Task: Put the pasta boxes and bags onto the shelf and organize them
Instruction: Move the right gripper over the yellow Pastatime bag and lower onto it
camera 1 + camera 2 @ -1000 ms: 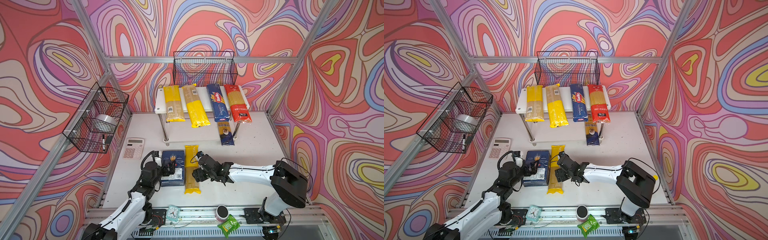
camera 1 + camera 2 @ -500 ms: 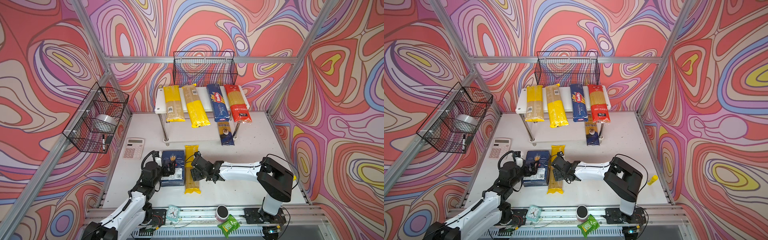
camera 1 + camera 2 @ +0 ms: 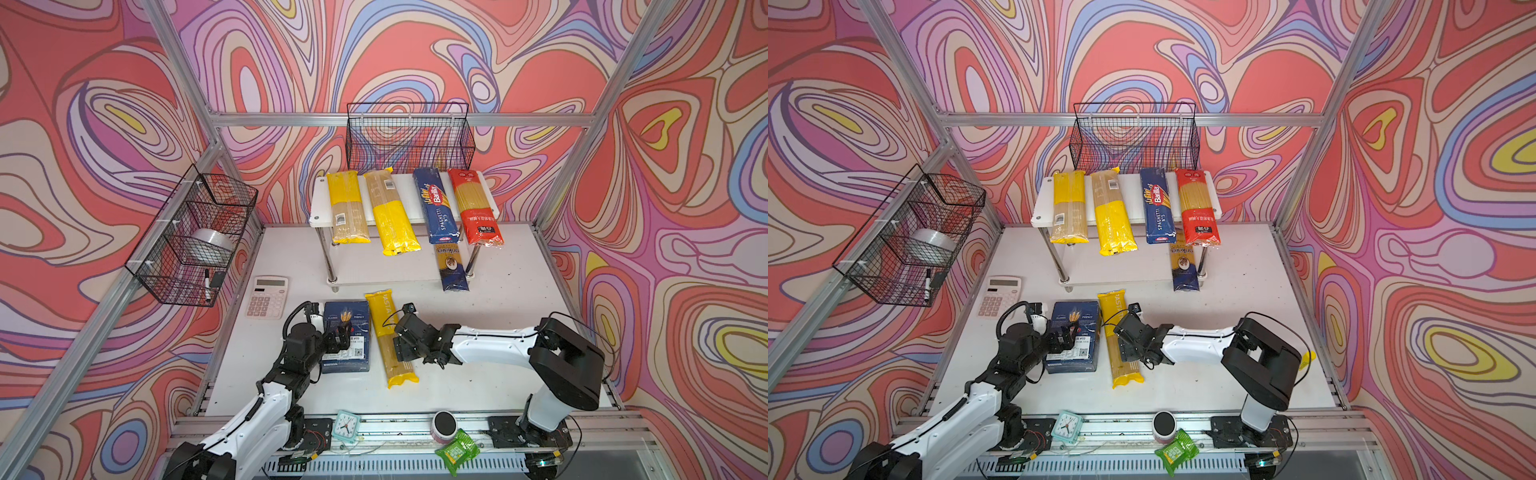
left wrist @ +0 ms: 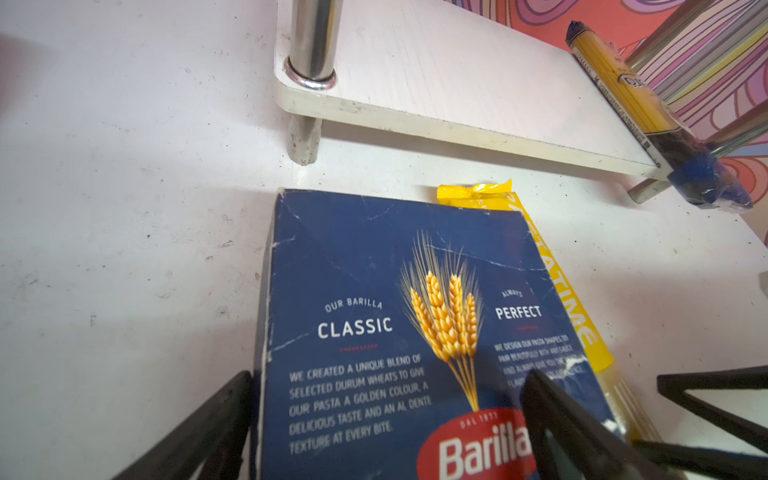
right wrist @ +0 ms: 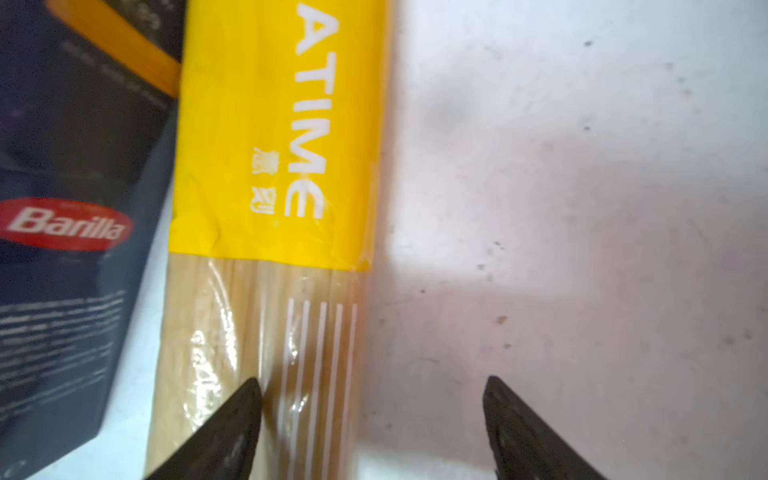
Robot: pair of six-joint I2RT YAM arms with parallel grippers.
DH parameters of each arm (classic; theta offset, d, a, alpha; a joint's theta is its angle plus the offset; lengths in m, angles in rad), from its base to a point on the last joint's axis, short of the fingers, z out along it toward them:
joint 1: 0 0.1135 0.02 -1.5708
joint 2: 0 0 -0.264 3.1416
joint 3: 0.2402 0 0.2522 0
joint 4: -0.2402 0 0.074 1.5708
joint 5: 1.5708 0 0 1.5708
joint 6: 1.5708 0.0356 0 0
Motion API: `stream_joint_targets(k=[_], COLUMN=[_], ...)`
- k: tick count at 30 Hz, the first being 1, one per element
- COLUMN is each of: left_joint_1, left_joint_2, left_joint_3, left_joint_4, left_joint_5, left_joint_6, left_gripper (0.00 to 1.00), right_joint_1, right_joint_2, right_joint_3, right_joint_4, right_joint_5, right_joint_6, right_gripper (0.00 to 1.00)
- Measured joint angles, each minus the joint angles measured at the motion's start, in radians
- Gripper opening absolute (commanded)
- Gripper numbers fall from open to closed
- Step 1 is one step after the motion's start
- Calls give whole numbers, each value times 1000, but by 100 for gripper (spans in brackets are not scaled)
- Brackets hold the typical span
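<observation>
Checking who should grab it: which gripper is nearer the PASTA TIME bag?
Right. The right gripper hangs over the PASTA TIME bag, jaws open; the left gripper is over the navy Barilla box beside it.

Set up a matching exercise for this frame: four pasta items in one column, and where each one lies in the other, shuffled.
Items
1. red-and-clear bag
2. dark blue-gold bag
3. PASTA TIME bag
4. navy Barilla carton

Places
A. table, beneath the left tool
B. shelf, top board
C. table, at the right tool
D. shelf, lower board, front end sticking out

Pairs: 1-B, 2-D, 3-C, 4-A
</observation>
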Motion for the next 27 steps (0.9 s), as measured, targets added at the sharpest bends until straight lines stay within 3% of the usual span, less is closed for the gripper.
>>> stream_joint_targets(k=[9,16,19,27], left_joint_1=[0,0,1,1], left_joint_2=[6,22,30,30], left_joint_3=[0,0,4,5], left_joint_4=[0,9,11,11], left_joint_5=[4,15,17,19], left_joint_6=[0,8,9,9], left_gripper=[100,100,100,100], right_joint_1=[-123,-124,-124,-75], right_joint_2=[-95,-155,-150,-147], right_joint_3=[-55,-61,-58,-57], right_joint_4=[-62,-59,-70,-53], right_joint_5=[-23,-66,-69,-87], right_joint_6=[-73,-169,-195,-277], right_gripper=[87,90,98,98])
